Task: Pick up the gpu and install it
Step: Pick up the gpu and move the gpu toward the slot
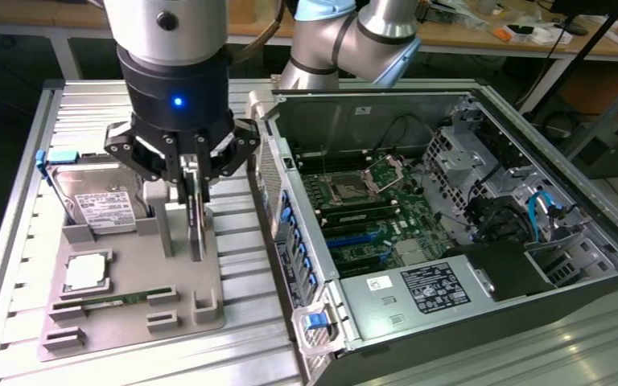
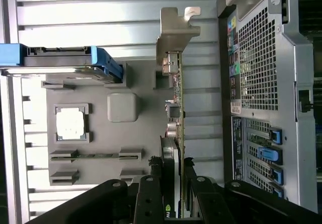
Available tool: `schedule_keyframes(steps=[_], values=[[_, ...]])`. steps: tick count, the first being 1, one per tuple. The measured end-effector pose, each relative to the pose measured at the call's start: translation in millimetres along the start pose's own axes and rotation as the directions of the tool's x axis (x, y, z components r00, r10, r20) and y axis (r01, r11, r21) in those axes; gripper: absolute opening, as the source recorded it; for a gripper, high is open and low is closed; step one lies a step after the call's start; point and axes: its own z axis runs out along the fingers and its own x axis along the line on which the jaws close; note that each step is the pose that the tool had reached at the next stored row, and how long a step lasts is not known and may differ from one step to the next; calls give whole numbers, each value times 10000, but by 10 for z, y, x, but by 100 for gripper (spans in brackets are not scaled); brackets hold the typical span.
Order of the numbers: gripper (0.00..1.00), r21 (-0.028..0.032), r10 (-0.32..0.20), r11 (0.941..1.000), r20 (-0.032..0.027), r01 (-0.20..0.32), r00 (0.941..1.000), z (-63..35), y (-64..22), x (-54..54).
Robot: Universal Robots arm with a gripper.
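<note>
Ribbed metal surface runs across the front of the exterior view, with a grey tray lying on it toward that view's left. Nearest on the tray is a long memory stick, sunk in its slot so that little more than its top edge shows. Just behind it a square processor chip sits flat in a pocket.

The gpu is held on edge above the tray beside these, seen almost edge-on as a thin dark blade. Its lower edge is clear of the tray. The hand has its two fingers pressed against the card's upper part, one on each face, and covers the top of it.

In the wrist view the gpu is again a narrow strip, with its silver end bracket at the far end. The fan side disappears between the black fingers of the hand.

Behind the card a hard drive leans in its holder, its right edge hidden by the hand. An open computer case lies just beside the tray on the exterior view's right, with the motherboard exposed and the near corner cut off. Farthest back, a cluttered workbench is partly blocked by the arm.
</note>
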Motion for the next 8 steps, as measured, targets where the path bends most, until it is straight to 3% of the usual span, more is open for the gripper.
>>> schedule_keyframes(steps=[8], values=[[27,5,0,10000,-1,0,10000,-316,14,-7]])
